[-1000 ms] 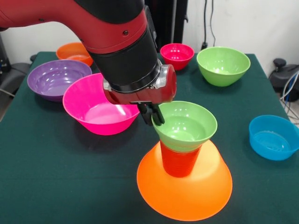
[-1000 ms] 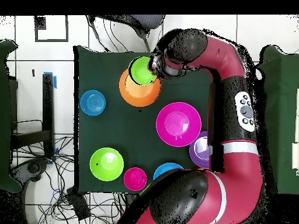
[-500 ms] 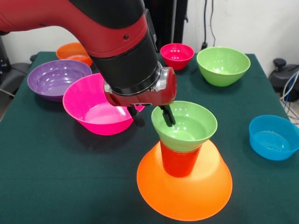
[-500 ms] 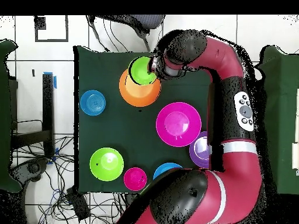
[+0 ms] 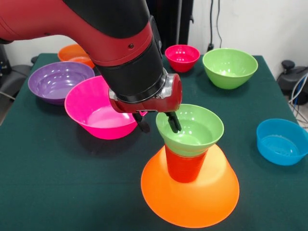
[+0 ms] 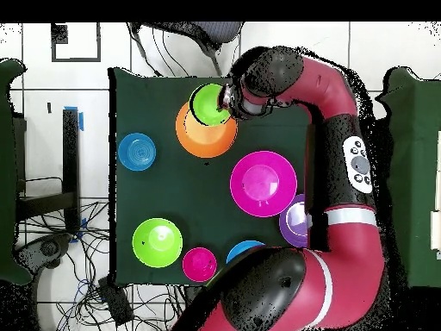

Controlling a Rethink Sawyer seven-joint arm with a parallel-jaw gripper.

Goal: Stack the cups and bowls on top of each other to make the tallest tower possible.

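Fingers (image 5: 158, 122) now spread astride green bowl (image 5: 192, 131) rim

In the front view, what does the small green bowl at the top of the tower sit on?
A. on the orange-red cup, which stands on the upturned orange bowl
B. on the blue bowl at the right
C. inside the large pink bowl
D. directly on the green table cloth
A: the small green bowl rests rim up on the orange-red cup, and that cup stands on the large orange bowl turned rim down.
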